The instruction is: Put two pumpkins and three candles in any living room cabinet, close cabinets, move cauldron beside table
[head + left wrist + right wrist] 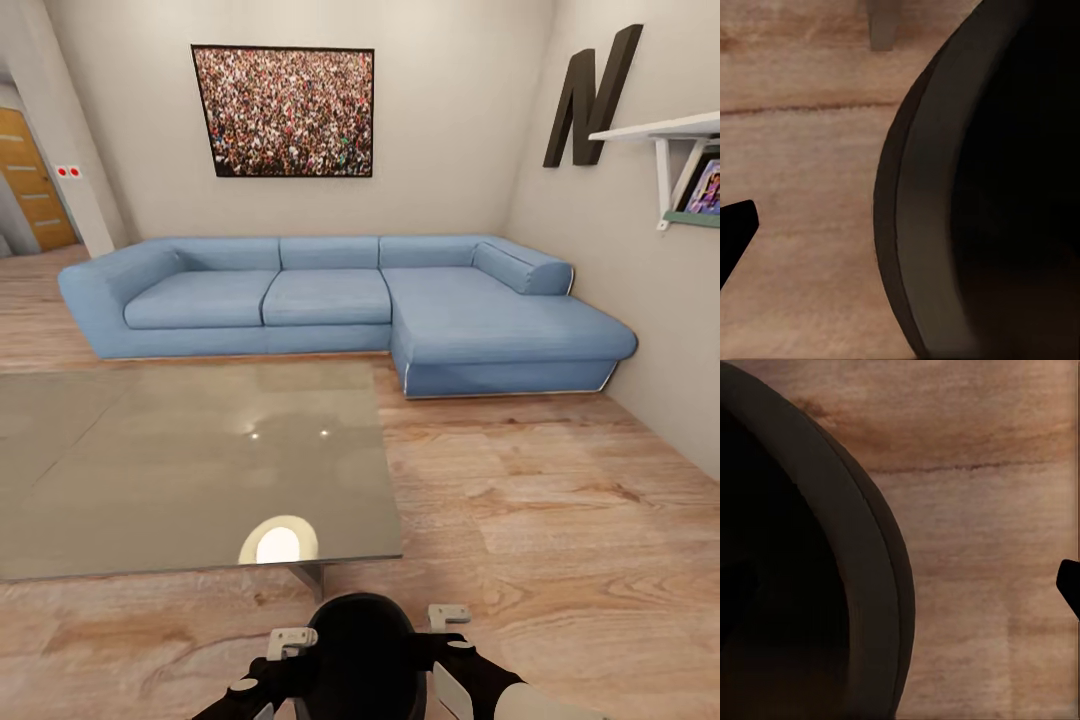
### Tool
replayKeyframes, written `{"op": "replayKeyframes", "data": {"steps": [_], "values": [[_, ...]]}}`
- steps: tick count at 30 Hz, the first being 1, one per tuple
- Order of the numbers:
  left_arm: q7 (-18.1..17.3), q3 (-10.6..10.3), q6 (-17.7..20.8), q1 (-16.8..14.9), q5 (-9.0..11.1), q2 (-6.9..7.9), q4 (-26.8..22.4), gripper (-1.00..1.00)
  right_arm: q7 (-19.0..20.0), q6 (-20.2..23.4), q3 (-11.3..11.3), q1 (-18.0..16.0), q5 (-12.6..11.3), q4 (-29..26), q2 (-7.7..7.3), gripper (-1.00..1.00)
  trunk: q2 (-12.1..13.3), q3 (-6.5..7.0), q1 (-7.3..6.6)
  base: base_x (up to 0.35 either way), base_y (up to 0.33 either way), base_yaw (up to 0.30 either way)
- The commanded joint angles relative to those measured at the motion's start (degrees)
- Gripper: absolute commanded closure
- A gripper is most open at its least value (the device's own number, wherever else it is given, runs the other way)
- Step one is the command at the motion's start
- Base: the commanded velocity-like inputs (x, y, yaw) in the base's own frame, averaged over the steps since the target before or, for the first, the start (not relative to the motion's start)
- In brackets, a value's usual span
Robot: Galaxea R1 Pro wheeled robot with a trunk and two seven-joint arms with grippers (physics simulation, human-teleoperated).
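The black cauldron (pixel 360 650) sits low in the head view, just off the near right corner of the grey glossy table (pixel 150 470). My left gripper (pixel 298 650) is at its left rim and my right gripper (pixel 442 635) at its right rim. In the left wrist view the cauldron's rim (pixel 919 225) lies between the fingers, and the outer fingertip (pixel 735 232) stands well clear of it over the floor. The right wrist view has the same layout, with the rim (pixel 881 585) apart from the outer fingertip (pixel 1069 585). Both grippers look open. The pumpkins, candles and cabinet are out of view.
A blue corner sofa (pixel 330 300) runs along the far wall behind the table. A table leg (pixel 310 578) stands just ahead of the cauldron. On the right wall hangs a white shelf (pixel 665 130). Wood floor (pixel 540 520) stretches to the right of the table.
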Motion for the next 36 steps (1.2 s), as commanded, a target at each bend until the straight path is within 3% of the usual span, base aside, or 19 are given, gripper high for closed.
{"op": "replayKeyframes", "data": {"steps": [1,32,36], "values": [[0.3,-0.5,-0.2,0.0,0.5,0.21,0.0,-1.0,-0.4,0.3,0.5,0.0,-0.4,-0.1,-0.01,-1.0,0.4,0.14,-0.24,0.0,0.0,0.0],[0.2,-0.4,-0.2,0.1,0.7,0.42,-0.1,-1.0,-0.3,0.2,0.5,0.0,-0.4,-0.1,-0.01,-1.0,0.8,0.32,-0.46,-0.048,0.0,0.0],[0.2,1.0,-0.1,0.1,1.4,0.47,-0.1,-1.0,-0.3,0.2,0.5,0.0,-0.4,-0.2,-0.01,-1.0,0.8,0.32,-0.46,-0.082,0.0,0.0]]}}
